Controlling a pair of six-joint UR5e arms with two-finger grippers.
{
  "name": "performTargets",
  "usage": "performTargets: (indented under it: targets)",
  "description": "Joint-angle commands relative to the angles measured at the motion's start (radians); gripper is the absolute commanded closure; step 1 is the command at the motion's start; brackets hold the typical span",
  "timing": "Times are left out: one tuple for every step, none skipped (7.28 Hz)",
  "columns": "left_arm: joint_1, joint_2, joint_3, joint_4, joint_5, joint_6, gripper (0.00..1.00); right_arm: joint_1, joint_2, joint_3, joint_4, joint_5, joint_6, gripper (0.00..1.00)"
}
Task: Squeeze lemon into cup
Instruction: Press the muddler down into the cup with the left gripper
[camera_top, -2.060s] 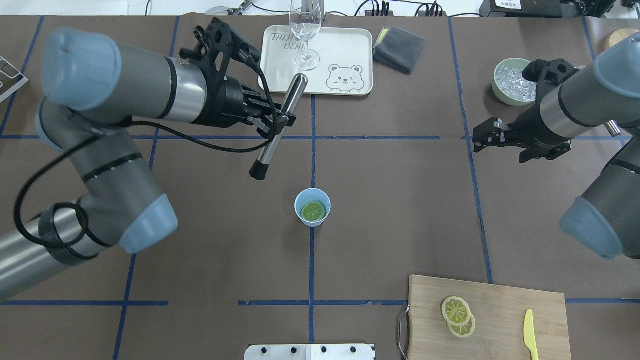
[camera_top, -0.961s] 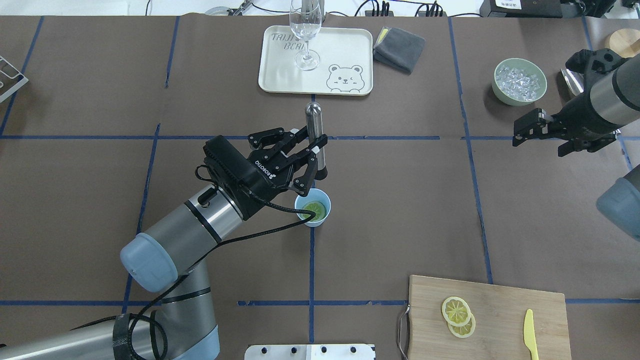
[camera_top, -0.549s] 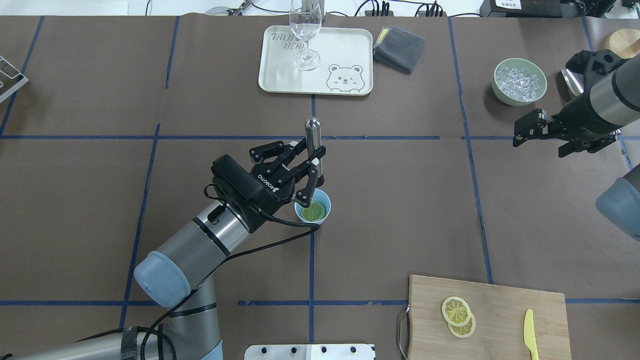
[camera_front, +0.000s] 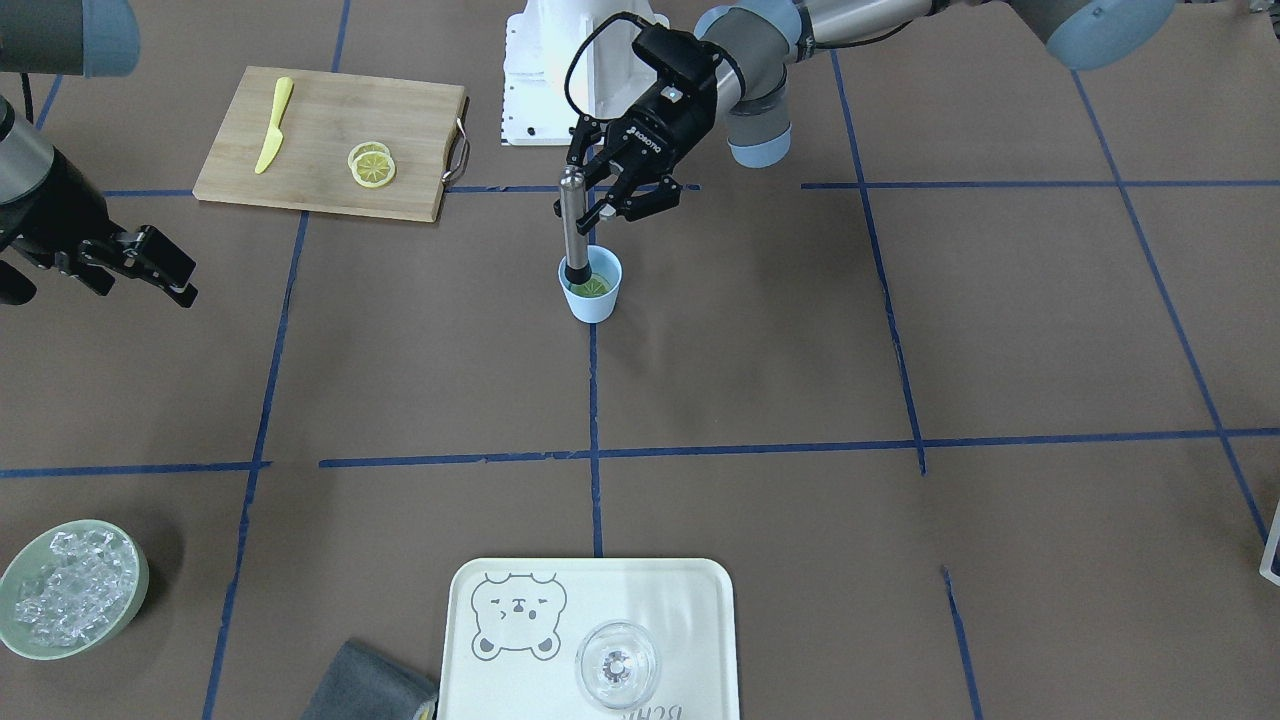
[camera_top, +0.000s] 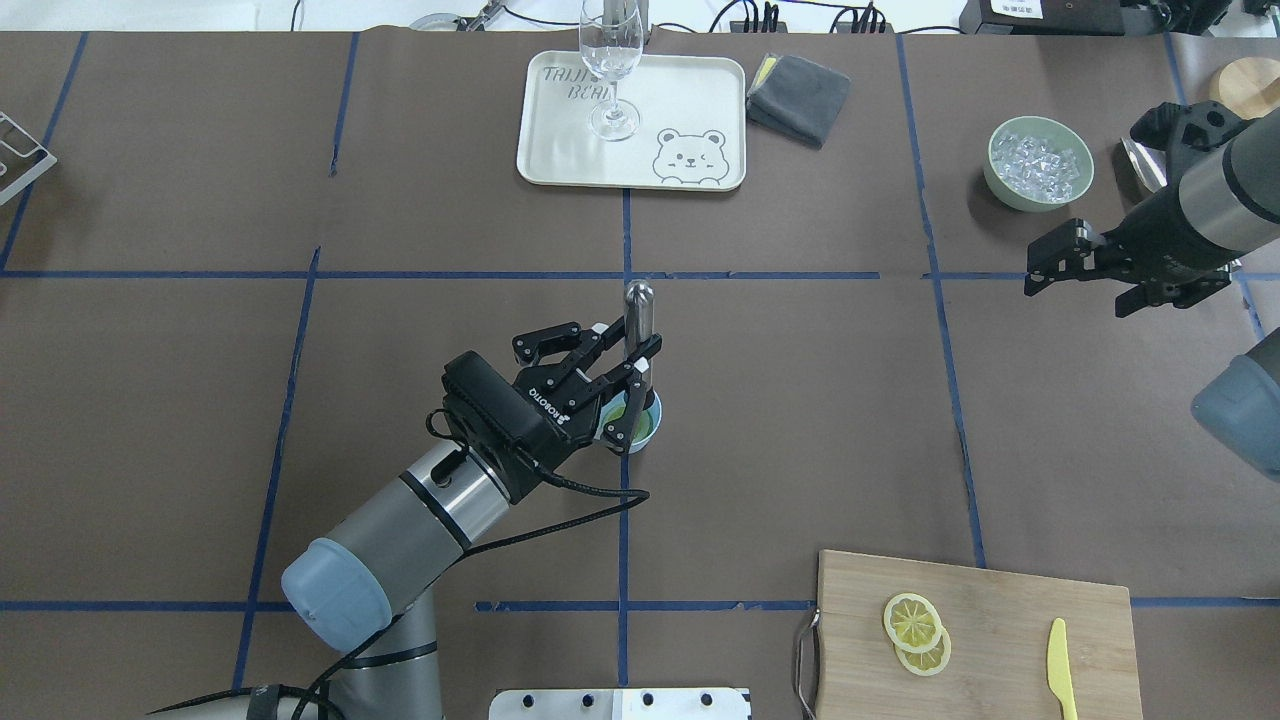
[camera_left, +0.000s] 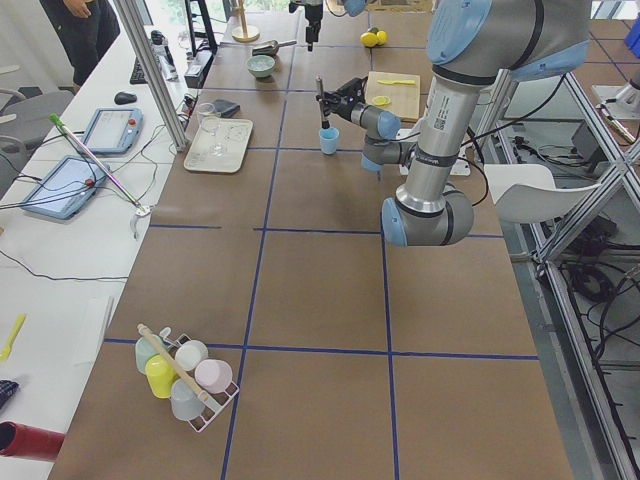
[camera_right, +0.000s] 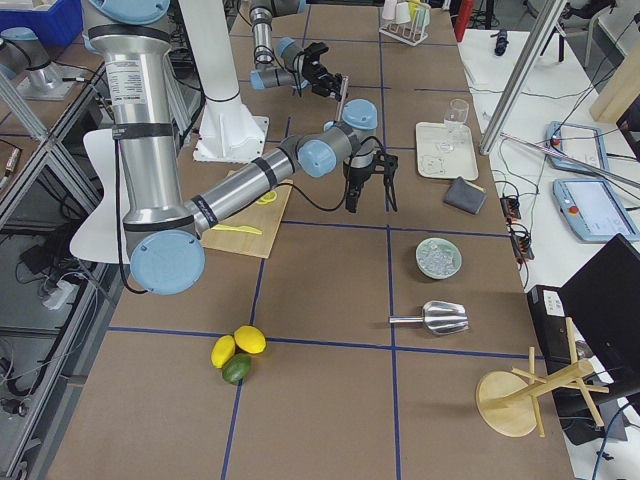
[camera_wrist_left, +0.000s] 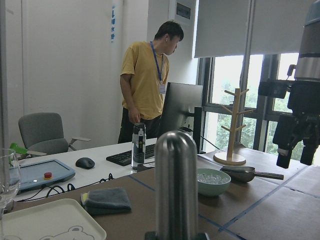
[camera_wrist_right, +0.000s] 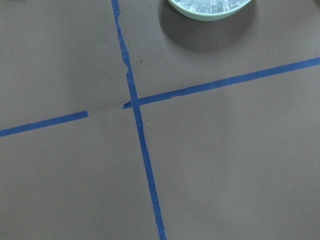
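Since the earlier overhead views the left hand has swung in and dropped over the cup, bringing its muddler from a slant to upright. The right hand has drawn back toward its own side.

The left hand is clenched on the muddler's upper shaft. The black tip stands inside the cup's mouth, on or just above the lemon, which lies flat on the bottom.

I judge that slice soft, wet and thin. It offers nothing to pinch, so it wants pressing straight down. The cup, a small light-blue tapered tumbler, looks light and may tip or skate on the brown paper-covered counter if pushed off-centre. The muddler is a smooth polished steel cylinder with a domed top, and is likely slippery in the grip.

Further right, two spare slices overlap on a wooden board beside a yellow knife. A pale-green bowl holds ice. The right hand hangs released, holding nothing.
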Motion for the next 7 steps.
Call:
performTargets:
  targets:
    - [0.012, 0.014, -0.001, 0.001, 0.0, 0.012, 1.0, 0.0, 0.0, 0.0, 0.0, 0.0, 0.0, 0.0]
    - [0.012, 0.014, -0.003, -0.001, 0.0, 0.012, 1.0, 0.0, 0.0, 0.0, 0.0, 0.0, 0.0, 0.0]
    - [0.013, 0.014, 0.002, 0.0, 0.0, 0.012, 1.0, 0.0, 0.0, 0.0, 0.0, 0.0, 0.0, 0.0]
    - [0.013, 0.013, 0.004, 0.005, 0.0, 0.012, 1.0, 0.002, 0.0, 0.0, 0.0, 0.0, 0.002, 0.0]
    - [0.015, 0.013, 0.025, 0.004, 0.0, 0.012, 1.0, 0.0, 0.0, 0.0, 0.0, 0.0, 0.0, 0.0]
    - [0.016, 0.011, 0.037, -0.001, 0.0, 0.011, 1.0, 0.0, 0.0, -0.003, 0.0, 0.0, 0.0, 0.0]
    - [0.021, 0.009, 0.056, -0.001, 0.0, 0.011, 1.0, 0.0, 0.0, -0.005, 0.0, 0.0, 0.0, 0.0]
